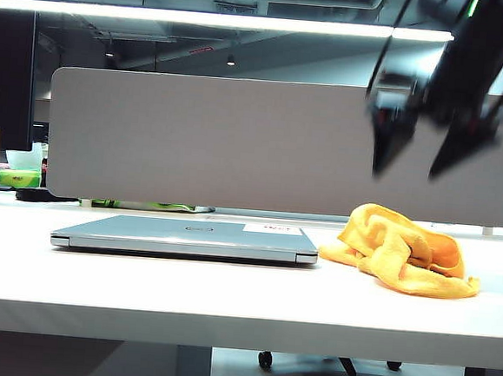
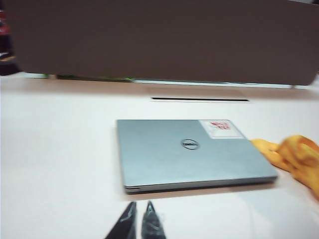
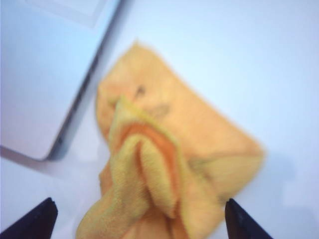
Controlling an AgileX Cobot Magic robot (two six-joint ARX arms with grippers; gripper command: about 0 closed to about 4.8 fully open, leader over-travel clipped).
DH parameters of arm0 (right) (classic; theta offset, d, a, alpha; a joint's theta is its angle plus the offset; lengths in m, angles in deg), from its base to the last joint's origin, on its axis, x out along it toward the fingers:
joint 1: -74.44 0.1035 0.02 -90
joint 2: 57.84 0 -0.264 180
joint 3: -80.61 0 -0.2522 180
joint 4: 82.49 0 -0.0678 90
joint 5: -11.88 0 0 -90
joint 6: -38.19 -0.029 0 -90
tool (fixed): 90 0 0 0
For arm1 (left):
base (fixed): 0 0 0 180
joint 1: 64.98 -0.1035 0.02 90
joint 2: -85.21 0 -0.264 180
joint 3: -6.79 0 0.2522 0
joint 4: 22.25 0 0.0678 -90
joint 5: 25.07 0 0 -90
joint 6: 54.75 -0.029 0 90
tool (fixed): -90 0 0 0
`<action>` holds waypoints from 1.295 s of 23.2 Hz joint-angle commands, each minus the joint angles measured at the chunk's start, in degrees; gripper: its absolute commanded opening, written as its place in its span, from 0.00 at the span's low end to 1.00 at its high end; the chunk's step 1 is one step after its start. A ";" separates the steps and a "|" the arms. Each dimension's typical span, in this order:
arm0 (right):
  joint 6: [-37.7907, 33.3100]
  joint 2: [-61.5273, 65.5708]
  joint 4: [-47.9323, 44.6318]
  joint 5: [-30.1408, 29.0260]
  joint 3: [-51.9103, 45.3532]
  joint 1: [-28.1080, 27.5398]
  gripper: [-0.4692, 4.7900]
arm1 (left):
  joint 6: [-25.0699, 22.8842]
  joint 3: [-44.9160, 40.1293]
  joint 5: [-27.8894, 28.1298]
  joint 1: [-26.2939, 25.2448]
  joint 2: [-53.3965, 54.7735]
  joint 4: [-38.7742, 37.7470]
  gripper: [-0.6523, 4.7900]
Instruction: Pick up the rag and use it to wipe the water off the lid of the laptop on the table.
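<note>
Only the left wrist view shows the left gripper (image 2: 138, 211) clenched near the laptop (image 2: 192, 154), while the right gripper (image 1: 420, 153) hangs released above the rag (image 1: 403, 250).

The right gripper (image 1: 421, 158) is seen in the upper right of the exterior view, raised high and blurred, with its two dark fingers pointed downward and spread well apart; nothing is held between them. In the right wrist view the same fingertips (image 3: 31, 219) are found at the two lower corners of the frame, wide apart. The left gripper (image 2: 139, 221) is shown at the lower centre of the left wrist view, its fingertips nearly touching, apparently closed and empty, though the picture is soft
</note>
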 commanded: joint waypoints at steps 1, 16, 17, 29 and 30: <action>0.13 -9.97 -0.94 0.42 -1.53 0.09 0.55 | 0.28 -0.37 8.83 0.02 0.04 1.03 0.15; -0.24 -47.17 -20.90 -4.00 -27.82 0.42 0.08 | 0.37 -16.24 11.52 0.09 0.02 17.16 0.15; -0.24 -49.07 -21.73 -3.82 -29.24 0.42 0.08 | 0.39 -16.96 10.56 0.09 0.02 17.20 0.15; -6.23 -75.08 -23.98 2.62 -46.29 0.35 0.08 | 0.37 -19.41 6.43 0.09 0.02 15.93 0.15; -6.23 -76.87 -23.71 3.32 -47.36 0.35 0.08 | 0.37 -19.43 6.43 0.09 0.02 15.63 0.15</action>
